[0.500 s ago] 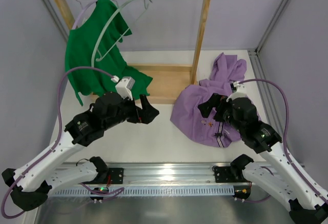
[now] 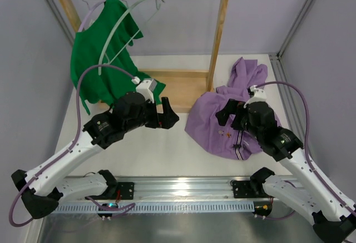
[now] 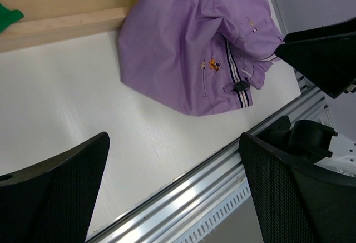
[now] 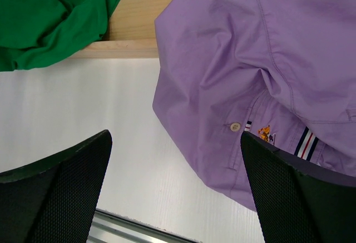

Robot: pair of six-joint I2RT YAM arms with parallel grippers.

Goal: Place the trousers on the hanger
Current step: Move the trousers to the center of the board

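Note:
The lilac-purple trousers [image 2: 206, 123] lie crumpled on the white table at the right, partly on the rack's base. They show in the left wrist view [image 3: 189, 48] and the right wrist view [image 4: 250, 59] with the striped waistband detail. The pale grey-green hanger [image 2: 125, 15] hangs bare from the wooden rail at the back left. My left gripper [image 2: 166, 118] is open and empty above the table, left of the trousers [image 3: 173, 137]. My right gripper [image 2: 229, 114] is open and empty well above the trousers' left part [image 4: 176, 134].
A wooden rack [image 2: 219, 37] stands at the back with a flat base [image 2: 178, 90]. A dark green T-shirt [image 2: 92, 59] hangs on a lavender hanger at its left. A metal rail [image 2: 178, 190] runs along the near edge. The right arm [image 3: 328, 54] shows in the left wrist view.
My left arm has moved right and farther back, toward the trousers. The grey-green hanger has swung slightly. The right gripper has barely moved.

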